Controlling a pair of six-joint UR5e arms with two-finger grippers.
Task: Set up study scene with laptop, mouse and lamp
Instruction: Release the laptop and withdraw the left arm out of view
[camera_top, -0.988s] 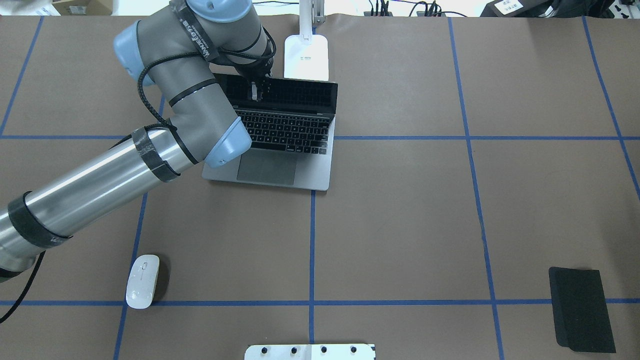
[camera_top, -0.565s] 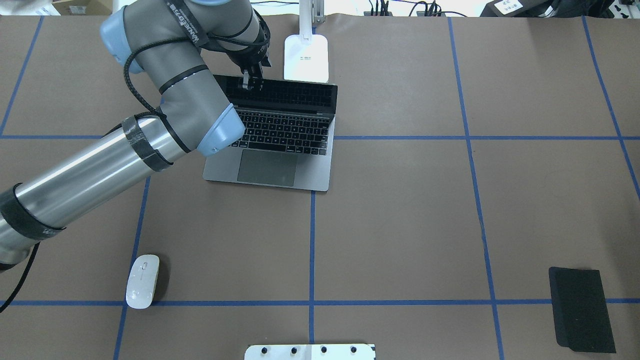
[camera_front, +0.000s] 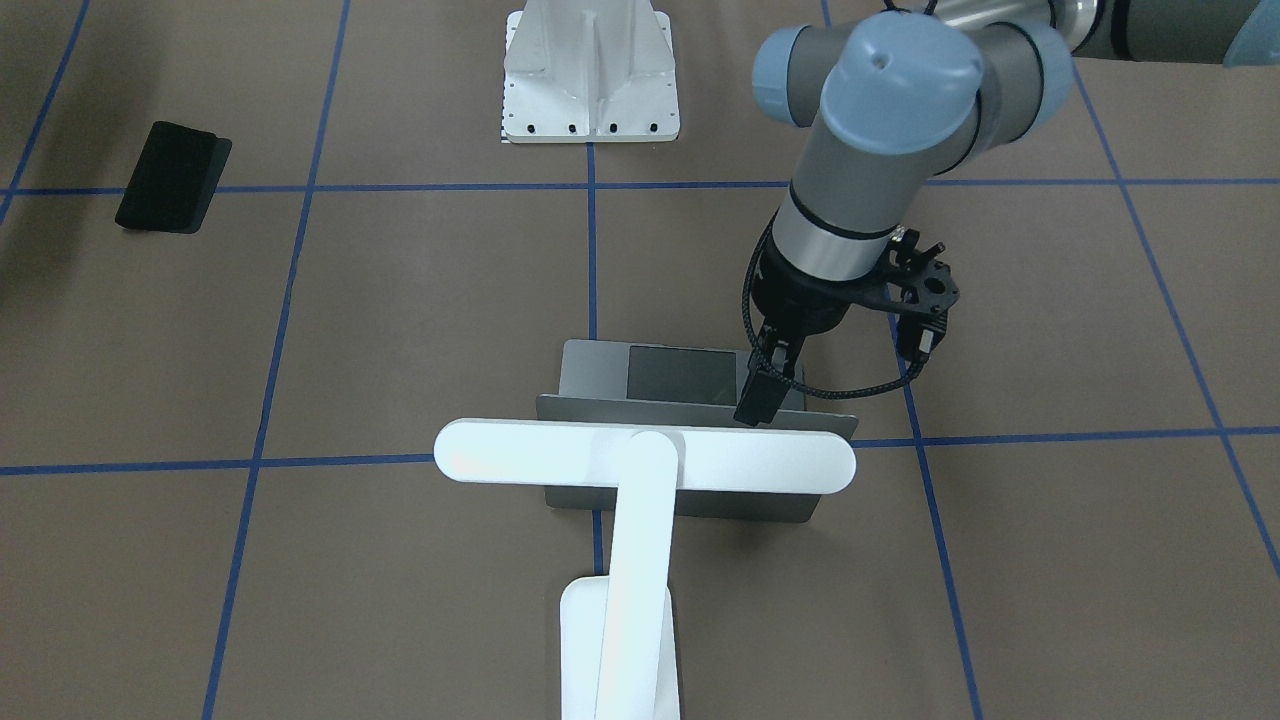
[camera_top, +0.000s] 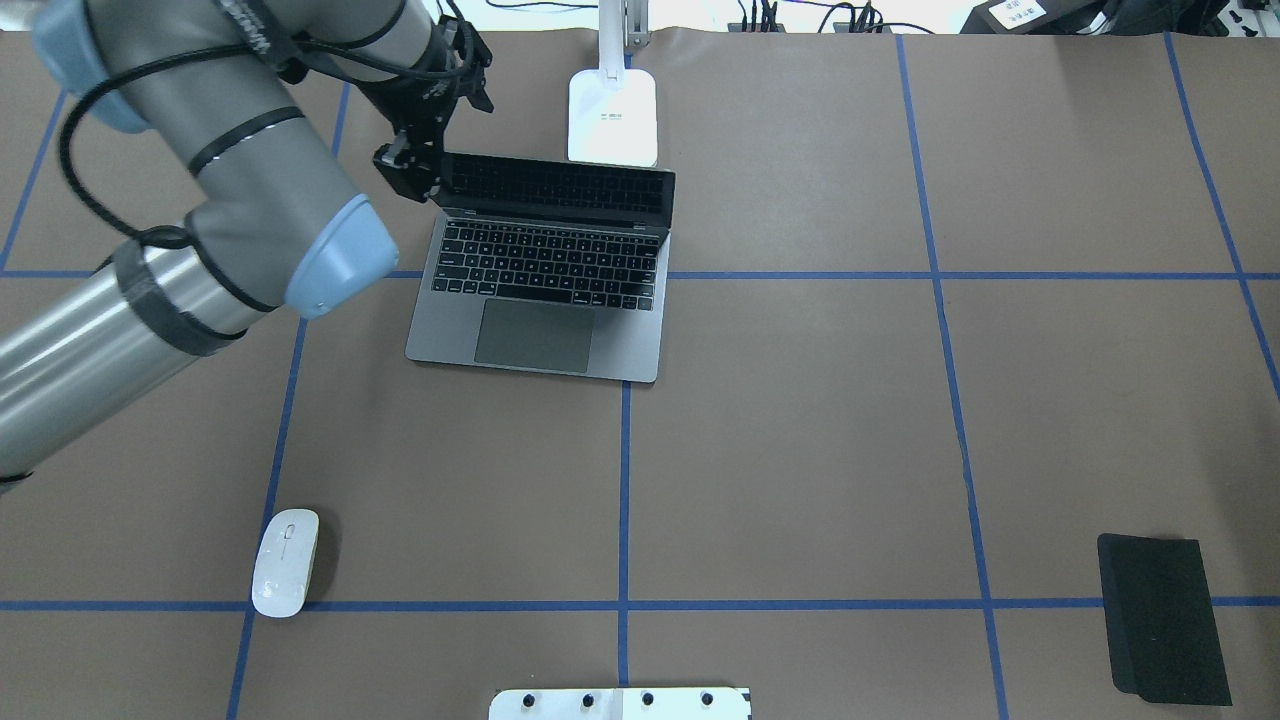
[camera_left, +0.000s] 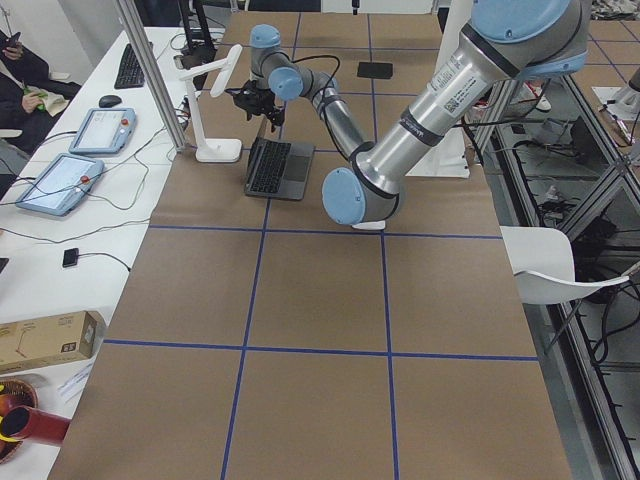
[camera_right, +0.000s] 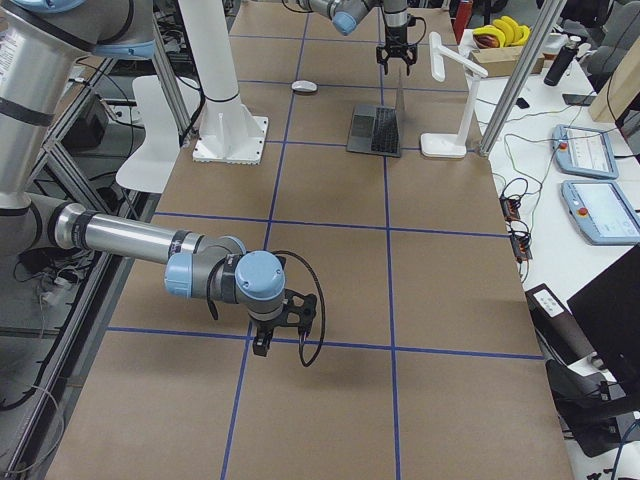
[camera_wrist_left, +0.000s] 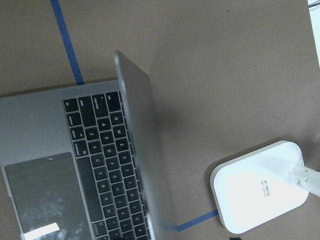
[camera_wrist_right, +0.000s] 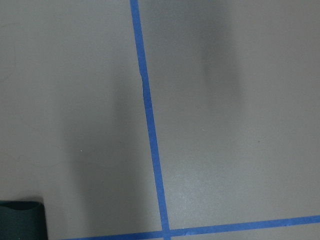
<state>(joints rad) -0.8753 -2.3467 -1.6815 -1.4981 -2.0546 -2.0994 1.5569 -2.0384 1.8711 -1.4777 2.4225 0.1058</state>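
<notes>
The grey laptop (camera_top: 545, 300) stands open at the back of the table with its lid near upright; it also shows in the left wrist view (camera_wrist_left: 100, 165). My left gripper (camera_top: 405, 175) hovers by the left end of the lid's top edge, touches nothing and looks open and empty; it also shows in the front view (camera_front: 760, 400). The white lamp (camera_front: 645, 455) stands just behind the laptop, with its base (camera_top: 613, 112) on the table. The white mouse (camera_top: 285, 562) lies at the front left. My right gripper (camera_right: 262, 345) hangs low over bare table; it is open and empty.
A black mouse pad (camera_top: 1163, 620) lies at the front right, and its corner shows in the right wrist view (camera_wrist_right: 20, 220). A white ribbed pedestal (camera_front: 590, 75) stands at the robot's side of the table. Blue tape lines cross the brown table (camera_top: 800, 450).
My left gripper has lifted off the middle of the lid's top edge and swung a little left, short of the lid's left corner. The laptop, the mouse and the lamp have not moved.
</notes>
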